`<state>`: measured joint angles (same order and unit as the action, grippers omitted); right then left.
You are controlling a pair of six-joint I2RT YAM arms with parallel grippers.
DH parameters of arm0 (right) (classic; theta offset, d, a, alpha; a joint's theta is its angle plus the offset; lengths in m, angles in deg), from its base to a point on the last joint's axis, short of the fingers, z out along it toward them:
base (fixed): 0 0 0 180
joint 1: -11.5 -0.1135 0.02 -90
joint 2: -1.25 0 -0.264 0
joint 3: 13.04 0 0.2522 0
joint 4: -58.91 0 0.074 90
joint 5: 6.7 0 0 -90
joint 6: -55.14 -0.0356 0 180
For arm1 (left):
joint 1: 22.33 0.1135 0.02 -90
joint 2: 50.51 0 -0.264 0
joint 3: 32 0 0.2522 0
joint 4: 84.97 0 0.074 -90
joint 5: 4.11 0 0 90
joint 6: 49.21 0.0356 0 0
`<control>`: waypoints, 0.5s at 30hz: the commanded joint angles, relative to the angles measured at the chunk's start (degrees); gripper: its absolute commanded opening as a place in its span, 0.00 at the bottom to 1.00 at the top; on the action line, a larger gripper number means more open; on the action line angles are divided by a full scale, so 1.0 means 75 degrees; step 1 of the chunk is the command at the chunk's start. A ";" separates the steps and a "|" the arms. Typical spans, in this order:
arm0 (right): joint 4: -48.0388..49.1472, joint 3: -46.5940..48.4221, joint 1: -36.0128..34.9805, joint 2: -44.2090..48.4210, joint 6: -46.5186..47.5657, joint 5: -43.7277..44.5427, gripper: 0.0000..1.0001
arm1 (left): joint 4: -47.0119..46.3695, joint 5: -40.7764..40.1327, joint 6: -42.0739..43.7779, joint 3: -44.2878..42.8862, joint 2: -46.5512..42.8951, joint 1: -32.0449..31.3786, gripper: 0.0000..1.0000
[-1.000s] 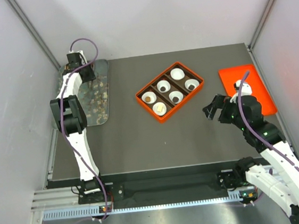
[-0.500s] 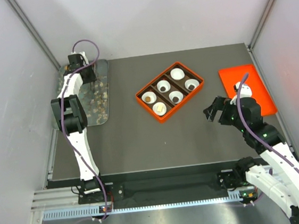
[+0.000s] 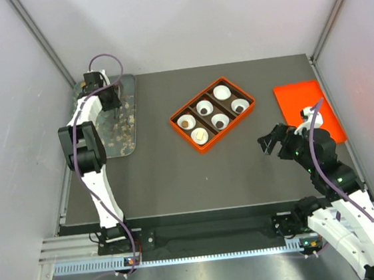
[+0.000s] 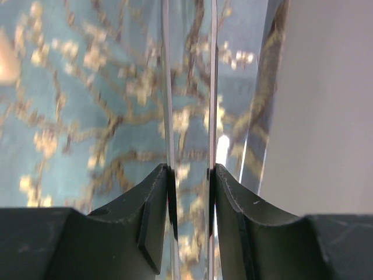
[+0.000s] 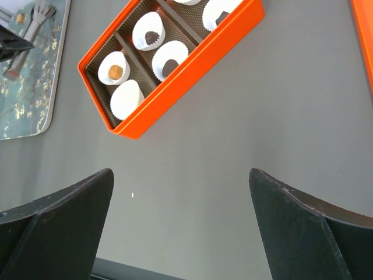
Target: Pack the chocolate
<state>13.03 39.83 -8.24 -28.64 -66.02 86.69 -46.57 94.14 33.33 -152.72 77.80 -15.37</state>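
Left gripper (image 4: 189, 175) is over the flowered tray (image 3: 123, 136), fingers pressed on the thin metal tongs (image 4: 166, 87), whose blades run nearly parallel, a narrow gap between them. Nothing shows between the blades.

Right gripper (image 5: 180, 175) hangs near the orange box (image 3: 231, 126), fingers spread wide, holding nothing.

Chocolate (image 5: 115, 71) sits in paper cups (image 5: 127, 99) in the box; the far cup (image 3: 221, 91) looks empty.

Step, as judged: fetching another piece. Next move calls for carrying it to the empty cup, then opening the blades there.
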 commanded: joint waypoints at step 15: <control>-0.0662 0.0562 -0.0062 0.0657 -0.0147 -0.0137 1.00 | 0.0944 -0.0644 -0.0469 0.1299 -0.2517 0.0009 0.29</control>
<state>8.97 41.06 -8.24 -24.62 -66.63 86.19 -40.91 89.27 30.62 -144.48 64.51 -15.37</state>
